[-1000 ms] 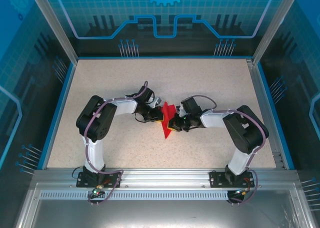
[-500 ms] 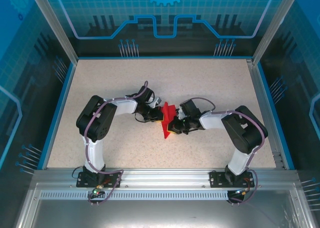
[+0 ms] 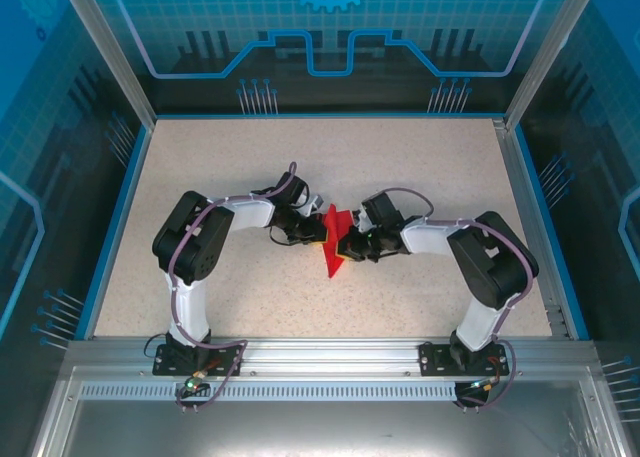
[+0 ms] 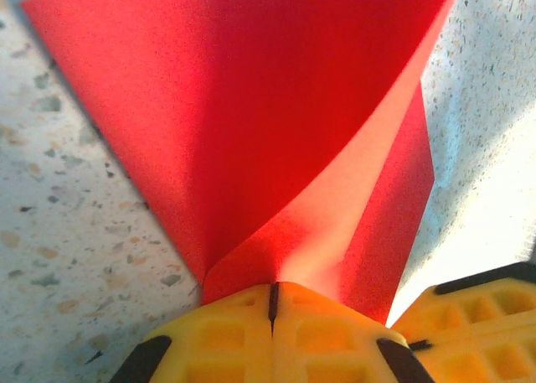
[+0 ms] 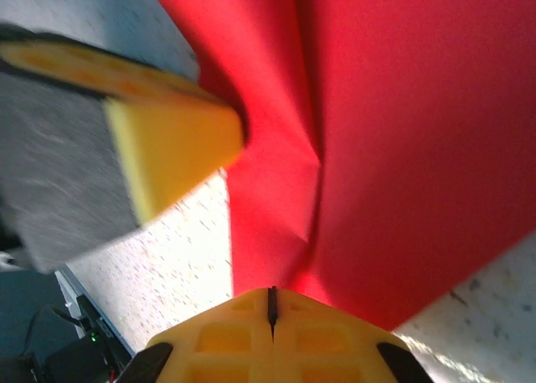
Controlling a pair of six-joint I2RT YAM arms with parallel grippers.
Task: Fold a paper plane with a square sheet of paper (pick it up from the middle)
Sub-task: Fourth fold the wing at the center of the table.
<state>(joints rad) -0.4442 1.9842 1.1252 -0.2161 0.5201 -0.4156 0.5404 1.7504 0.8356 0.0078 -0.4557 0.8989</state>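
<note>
Both hands on square sheet of paper (image 3: 333,239) at middle of surface (image 3: 250,177): left hand (image 4: 272,303) clamped on one edge, right hand (image 5: 271,303) pressing opposite. Sheet creased, curled, narrowed; pointed dart not yet formed, more folds likely left

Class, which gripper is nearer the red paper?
Neither, it is a tie: the left gripper is shut on the red paper from its left, the right gripper presses on it from its right.

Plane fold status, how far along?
Done: the thin red paper sheet is creased, with folded layers showing. In hand: left gripper is shut on it and right gripper presses on it from the opposite side. Left: no slim dart shape yet, so more folds look needed.
</note>
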